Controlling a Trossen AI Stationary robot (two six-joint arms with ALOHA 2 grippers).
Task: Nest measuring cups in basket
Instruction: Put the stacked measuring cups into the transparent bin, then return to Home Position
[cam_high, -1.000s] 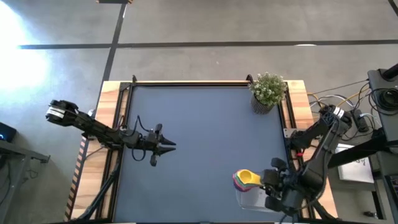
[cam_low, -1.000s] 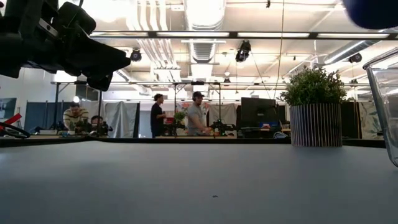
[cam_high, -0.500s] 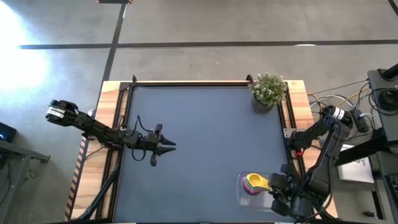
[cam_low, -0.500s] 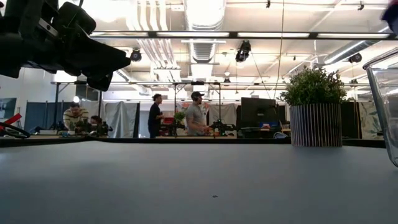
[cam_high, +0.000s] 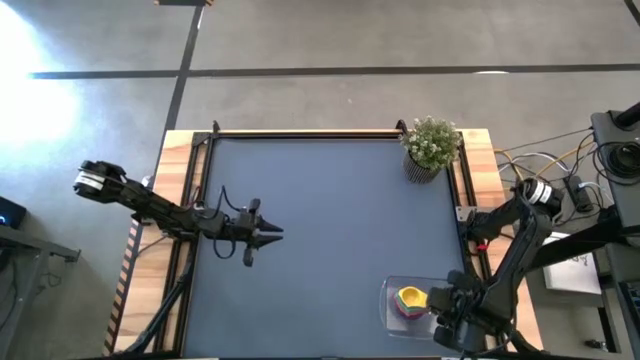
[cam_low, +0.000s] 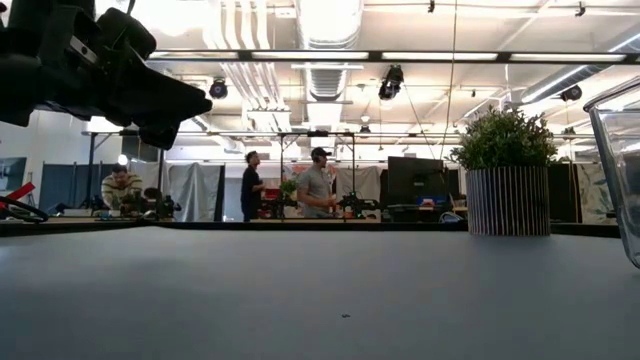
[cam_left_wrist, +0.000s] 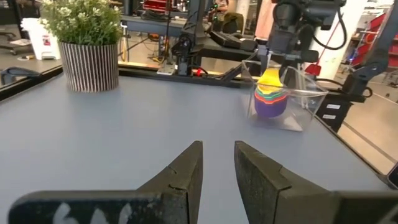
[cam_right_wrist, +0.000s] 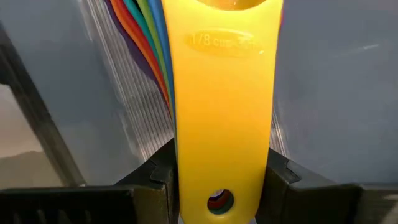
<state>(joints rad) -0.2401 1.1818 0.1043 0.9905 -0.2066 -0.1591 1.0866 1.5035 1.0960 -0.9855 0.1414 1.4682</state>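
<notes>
The measuring cups (cam_high: 408, 299) sit nested in one stack inside the clear basket (cam_high: 390, 285) near the table's near right corner. The yellow cup (cam_left_wrist: 269, 77) is on top, with orange, red and teal rims and the purple one (cam_left_wrist: 271, 106) below it. My right gripper (cam_high: 432, 299) reaches in from the right and is shut on the yellow cup's handle. My left gripper (cam_high: 278, 233) hovers over the left half of the table. It points right, far from the cups, holds nothing, and has a narrow gap between its fingers (cam_left_wrist: 217, 146). My right gripper pinches the yellow cup's flat handle near its free end (cam_right_wrist: 219, 163), just ahead of the hanging hole, one finger (cam_right_wrist: 157, 175) on each long edge. The fingers lie along the handle and come from the table's right side. The yellow bowl rests in the stack.
A small potted plant (cam_high: 432, 148) stands at the table's far right corner. The other cups' handles (cam_right_wrist: 144, 37) fan out beside the yellow one against the basket wall (cam_right_wrist: 118, 118). The dark mat (cam_high: 330, 210) stretches between the two arms. People stand in the room beyond (cam_low: 318, 180).
My right gripper, still shut on the yellow handle, has drawn back toward the table's near right corner. The yellow cup and the stack under it stood by the basket's left rim and now sit nearer its middle.
</notes>
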